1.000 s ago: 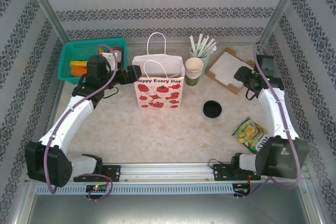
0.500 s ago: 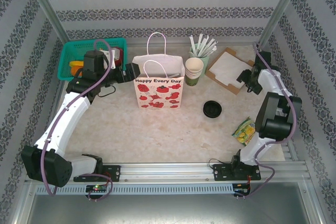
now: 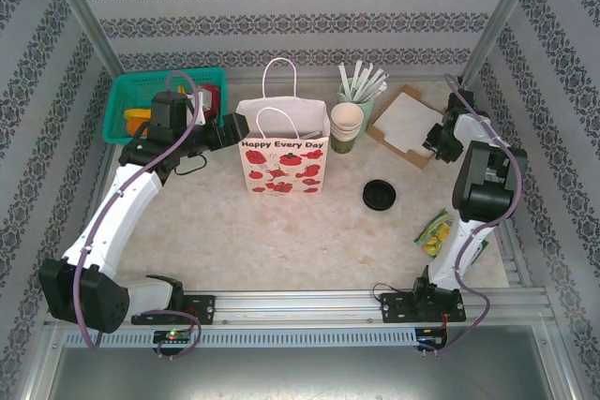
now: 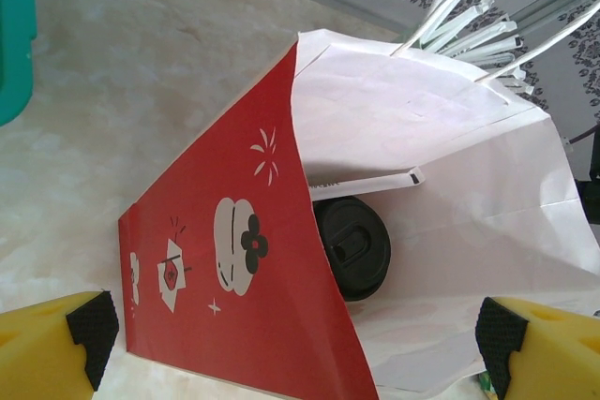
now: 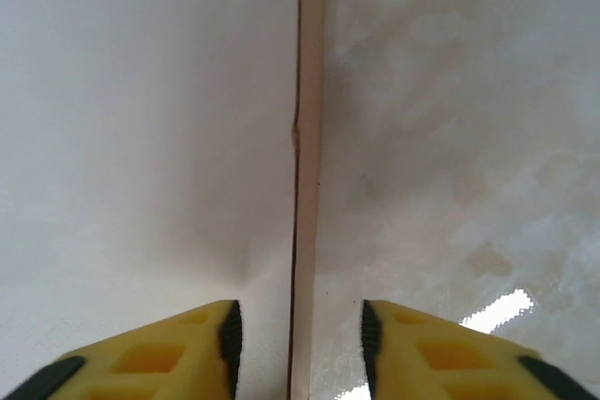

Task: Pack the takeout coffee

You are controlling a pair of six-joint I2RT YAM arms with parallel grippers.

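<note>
The takeout coffee stands inside the white paper bag; the left wrist view shows its round black lid through the bag's open top, while its green wall is hidden. My left gripper hovers at the bag's upper left edge, open wide, with the bag's red side panel between its fingers and nothing held. My right gripper is at the back right, open low over the edge of a white napkin stack, its fingers straddling that edge without touching it.
A loose black lid lies right of the bag. A stack of lidless cups and a cup of straws stand behind it. The napkin tray, a green basket and a yellow-green snack packet are also on the table.
The right arm's elbow has swung from the near right corner up toward the back, while its gripper stayed by the napkin tray. The left gripper has barely shifted beside the bag.
</note>
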